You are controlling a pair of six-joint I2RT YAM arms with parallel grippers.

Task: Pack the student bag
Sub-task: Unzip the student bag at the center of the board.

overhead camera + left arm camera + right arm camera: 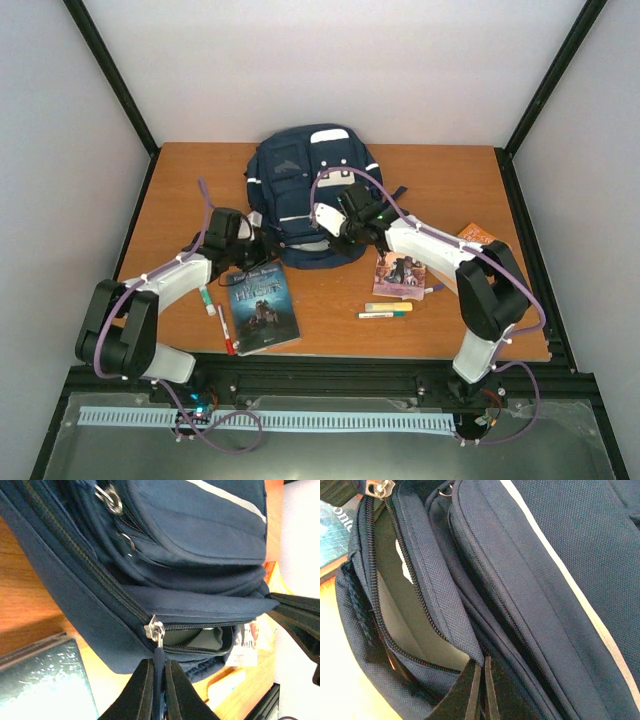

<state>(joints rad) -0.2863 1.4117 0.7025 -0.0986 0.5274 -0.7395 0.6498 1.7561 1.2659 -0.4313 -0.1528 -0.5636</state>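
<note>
Student bag (300, 190) half unzipped; left claw (159, 667) pinches zipper pull (158, 650).

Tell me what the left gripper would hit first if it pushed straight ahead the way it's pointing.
The left gripper, shut on the zipper pull, would run straight into the zipper slider and the side of the navy backpack just behind it; nothing else lies between.

light: bright, even | shadows: soft, short | glare: washed-out whites, wrist views | focus: overhead slightly soft
</note>
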